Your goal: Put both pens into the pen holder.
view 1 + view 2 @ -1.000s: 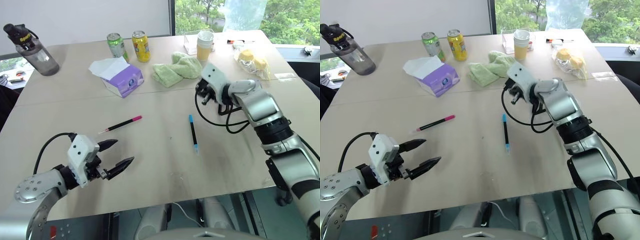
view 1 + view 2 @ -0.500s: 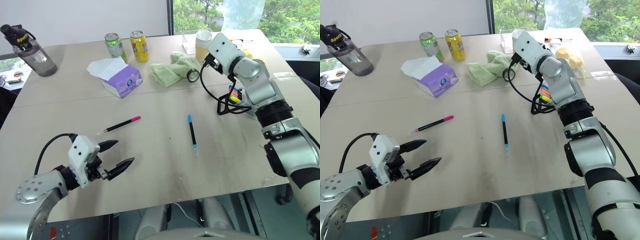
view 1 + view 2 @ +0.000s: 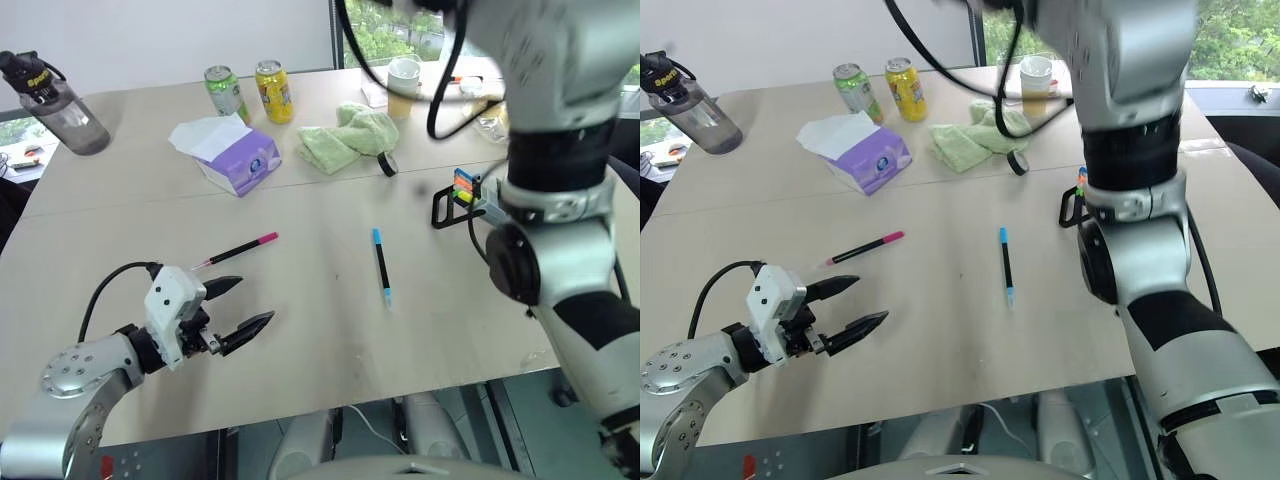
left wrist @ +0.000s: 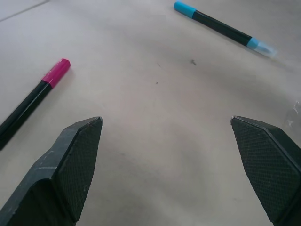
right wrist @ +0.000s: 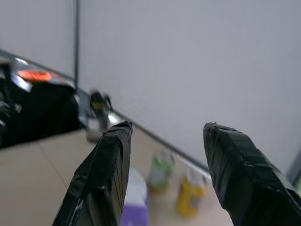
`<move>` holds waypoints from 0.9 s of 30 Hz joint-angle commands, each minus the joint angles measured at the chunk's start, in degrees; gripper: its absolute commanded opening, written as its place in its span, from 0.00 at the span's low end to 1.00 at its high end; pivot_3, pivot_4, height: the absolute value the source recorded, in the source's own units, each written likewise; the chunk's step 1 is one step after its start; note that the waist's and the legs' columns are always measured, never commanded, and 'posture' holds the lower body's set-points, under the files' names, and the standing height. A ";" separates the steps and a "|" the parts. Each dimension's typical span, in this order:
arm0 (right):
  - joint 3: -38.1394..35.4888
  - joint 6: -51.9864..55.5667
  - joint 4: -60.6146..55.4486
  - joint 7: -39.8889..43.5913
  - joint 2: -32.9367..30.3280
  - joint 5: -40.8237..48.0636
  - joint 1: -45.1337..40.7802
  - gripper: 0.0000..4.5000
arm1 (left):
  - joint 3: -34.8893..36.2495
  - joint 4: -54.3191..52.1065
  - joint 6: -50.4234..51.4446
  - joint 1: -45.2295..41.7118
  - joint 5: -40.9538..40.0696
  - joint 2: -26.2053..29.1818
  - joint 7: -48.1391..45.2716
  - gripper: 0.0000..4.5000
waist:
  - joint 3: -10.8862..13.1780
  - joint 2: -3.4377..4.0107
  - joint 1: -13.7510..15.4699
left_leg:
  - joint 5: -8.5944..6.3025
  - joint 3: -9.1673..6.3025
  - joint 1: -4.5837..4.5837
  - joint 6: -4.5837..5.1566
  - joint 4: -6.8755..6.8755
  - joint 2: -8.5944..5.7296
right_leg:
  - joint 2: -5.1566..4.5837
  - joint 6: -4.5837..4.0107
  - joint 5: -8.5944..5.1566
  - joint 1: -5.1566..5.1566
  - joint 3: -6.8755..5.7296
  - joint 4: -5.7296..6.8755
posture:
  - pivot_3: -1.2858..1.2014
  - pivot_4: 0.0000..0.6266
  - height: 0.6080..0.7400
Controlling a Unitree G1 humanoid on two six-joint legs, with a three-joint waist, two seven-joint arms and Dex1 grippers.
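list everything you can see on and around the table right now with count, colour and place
pens: 2, black; pink-ended pen left of centre, blue-ended pen at centre
pen holder: 1, clear on black wire frame, right of centre, coloured marker tips inside
tape roll: 1, black, by the towel
towel: 1, light green, far centre
tissue box: 1, purple and white, far left of centre
cans: 2, green can and yellow can, far edge
water bottle: 1, grey with black cap, far left corner
paper cups: 1 stack, yellow-white, far right
table: 1, beige
left gripper: open, low over near left
right gripper: open, empty, raised high
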 commanded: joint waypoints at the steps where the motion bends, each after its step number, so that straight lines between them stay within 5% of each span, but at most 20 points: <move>1: -1.97 0.39 2.16 -0.97 -0.87 1.97 -2.71 0.57 | 0.29 -0.09 -1.21 0.04 -0.19 0.51 -0.88 1.00 | -0.08 -0.14 0.47 | 0.00 0.01 0.02 0.01 0.03 -0.02 | -0.03 0.00 0.00 0.05 0.00 -0.02 | 0.52 0.24 1.00; 27: -0.64 -5.31 2.16 -5.30 -9.20 0.15 0.27 0.57 | -2.70 3.37 -2.66 -4.26 0.98 0.57 -1.76 1.00 | -0.05 -0.08 -0.95 | 0.00 0.19 -0.06 0.04 0.10 0.00 | -0.04 0.00 0.00 -0.13 0.07 0.14 | 0.52 0.24 1.00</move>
